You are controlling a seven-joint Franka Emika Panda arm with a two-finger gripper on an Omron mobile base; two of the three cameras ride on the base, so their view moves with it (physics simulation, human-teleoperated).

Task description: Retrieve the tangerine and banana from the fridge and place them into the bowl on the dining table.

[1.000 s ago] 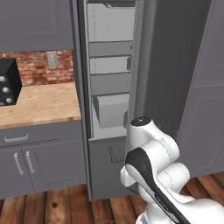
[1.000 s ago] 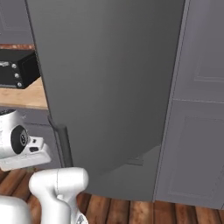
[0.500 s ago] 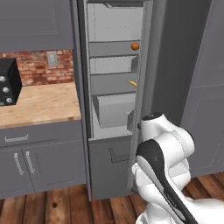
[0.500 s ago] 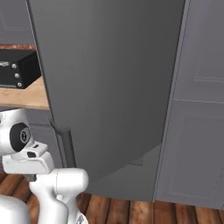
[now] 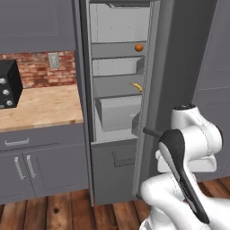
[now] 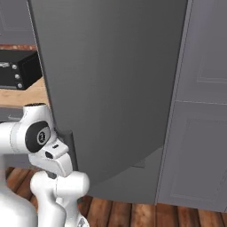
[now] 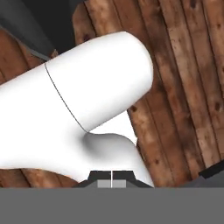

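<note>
So the fridge (image 5: 121, 103) stands with its door partly open, and both fruits are untouched inside it. The tangerine (image 5: 139, 47) sits on an upper shelf, and the banana (image 5: 136, 86) lies on the shelf below it, near the right edge. From where the pincer (image 7: 112, 178) hangs, folded in low and pointing down at the wooden floor (image 7: 183, 83) over the robot's own base, both fruits are well above and ahead of it, inside the open compartment. Its fingertips are pressed together with nothing between them, so it carries nothing.

By my reckoning only the opening of the door is done. The right base view has the big grey door (image 6: 115, 75) swung out in front of the arm, beside the grey panelled cabinets (image 6: 199, 133). Neither fruit has been picked, and the bowl and the dining table are nowhere near the hand here, so both fetches and both placements remain. A wooden counter (image 5: 40, 105) with a black appliance (image 5: 9, 83) lies off to the left of the fridge.
</note>
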